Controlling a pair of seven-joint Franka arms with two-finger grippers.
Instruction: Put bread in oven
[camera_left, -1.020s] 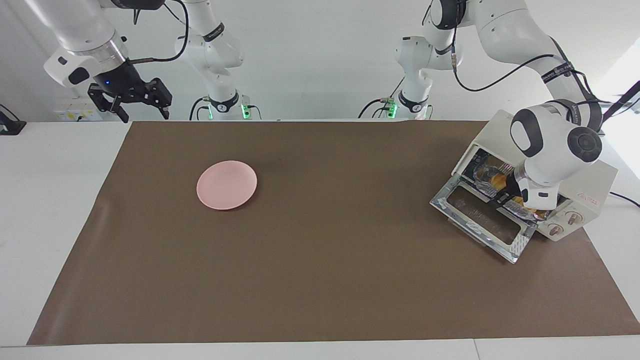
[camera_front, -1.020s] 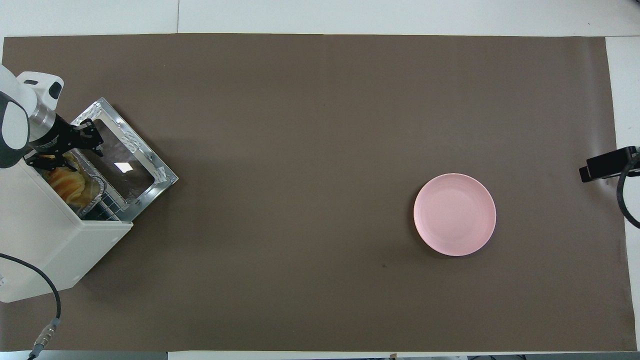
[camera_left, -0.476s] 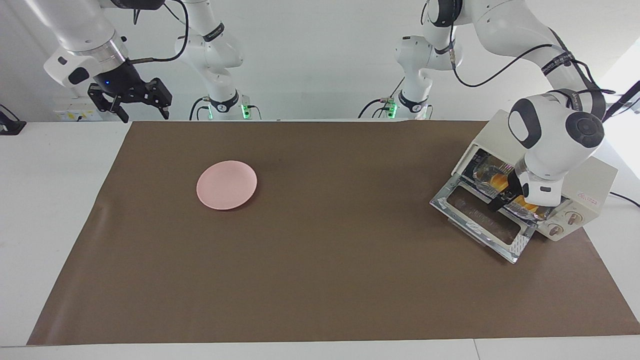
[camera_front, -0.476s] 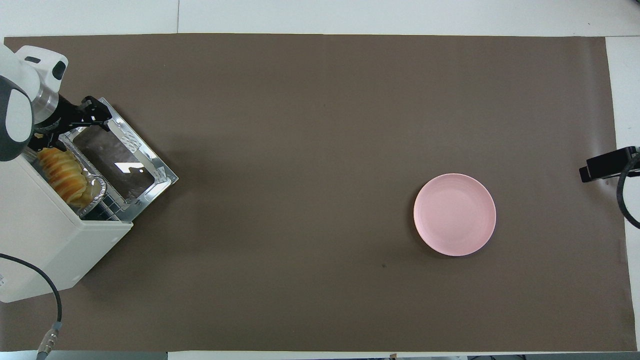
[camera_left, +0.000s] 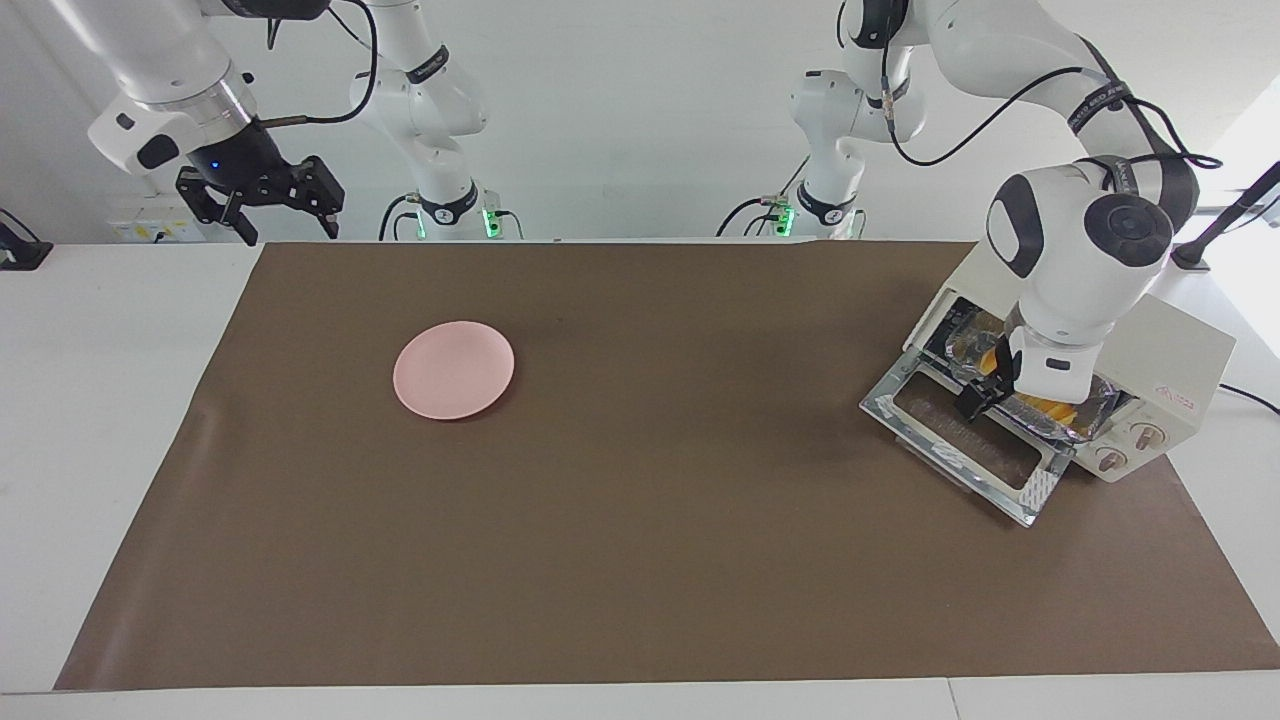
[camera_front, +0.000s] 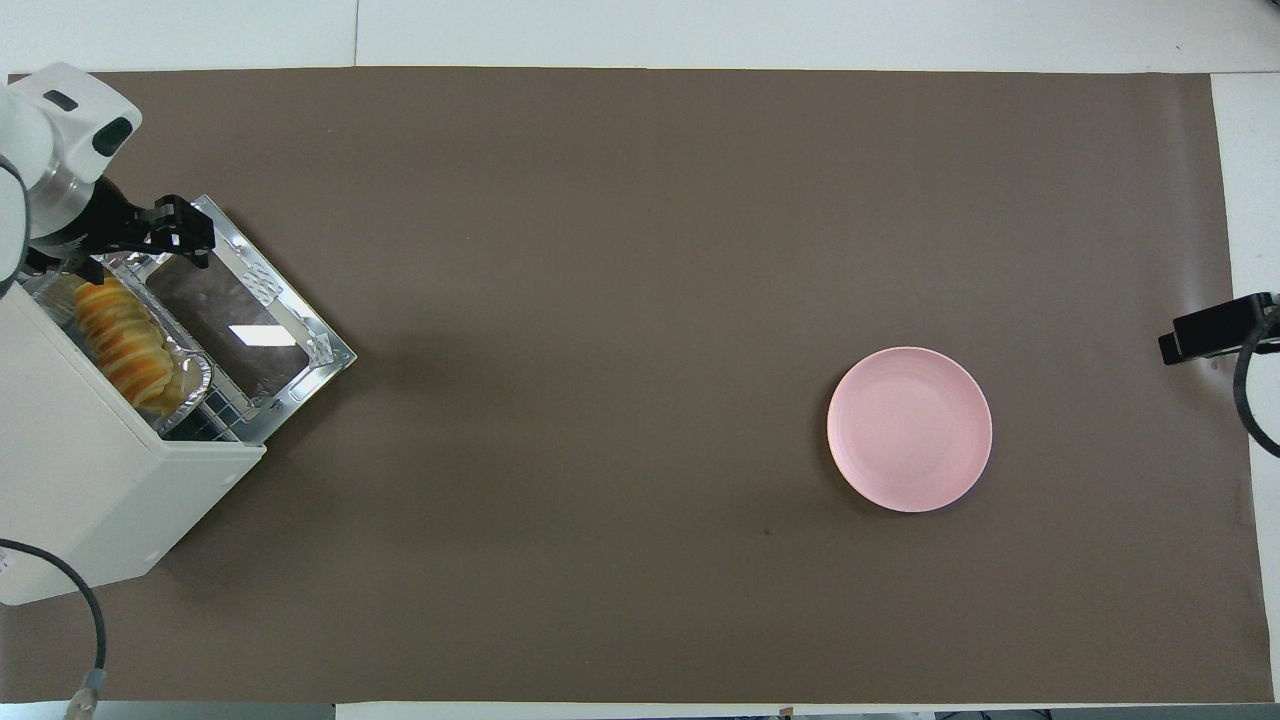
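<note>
Overhead view shows the yellow-orange ridged bread (camera_front: 115, 340) lying in a crinkled silver foil tray (camera_front: 196, 372) inside the cream-white boxy oven (camera_front: 100, 480), whose glass door (camera_front: 245, 325) hangs open. The left gripper (camera_front: 135, 232) is over the door's edge, jaws wide and holding nothing. The right gripper (camera_left: 268, 200) waits, open and empty, above the right arm's end of the table, so I think the next job is shutting the door.

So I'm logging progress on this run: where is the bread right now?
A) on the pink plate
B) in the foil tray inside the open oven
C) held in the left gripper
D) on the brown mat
B: the bread lies in the foil tray within the oven, whose door hangs open.
</note>
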